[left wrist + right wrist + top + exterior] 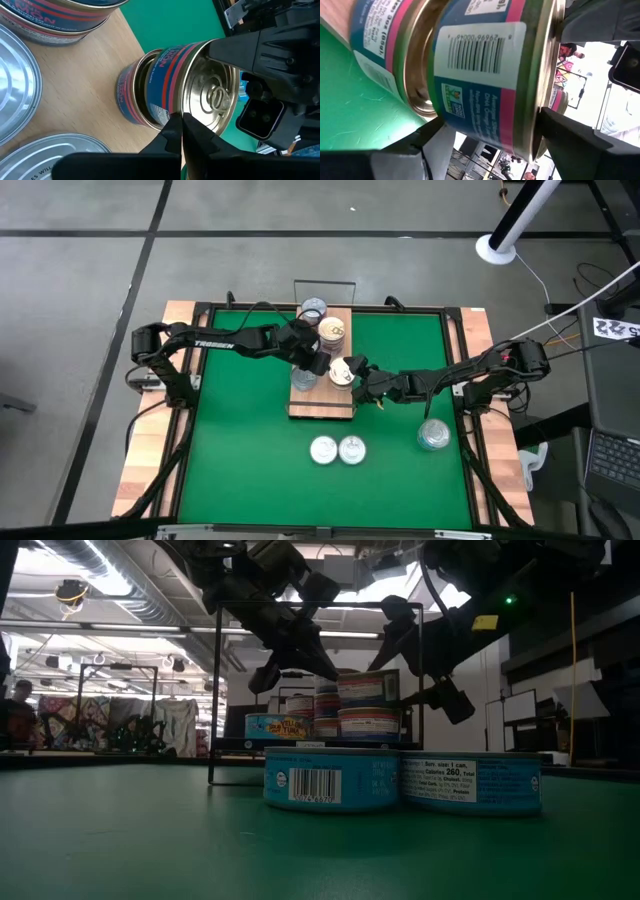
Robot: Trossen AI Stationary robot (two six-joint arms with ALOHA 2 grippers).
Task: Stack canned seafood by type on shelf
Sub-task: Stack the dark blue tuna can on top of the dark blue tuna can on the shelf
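While clamped between the right claw's [352, 372] spread fingers, tilted tin [341, 371] atop another tin [131, 92].

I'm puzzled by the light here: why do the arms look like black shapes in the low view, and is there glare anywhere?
Low view: bright ceiling lights behind leave the arms as silhouettes. Left wrist view: the tilted tin gleams on its metal end. High view: even light across the mat.

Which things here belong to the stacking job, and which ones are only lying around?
Job:
- shelf
- red-striped tin gripped in right pincer, tilted over a matching tin
- tins on shelf
- two tins and silver tin on the mat
- left pincer, shut

Lying about:
- green mat
- white stand
- cables
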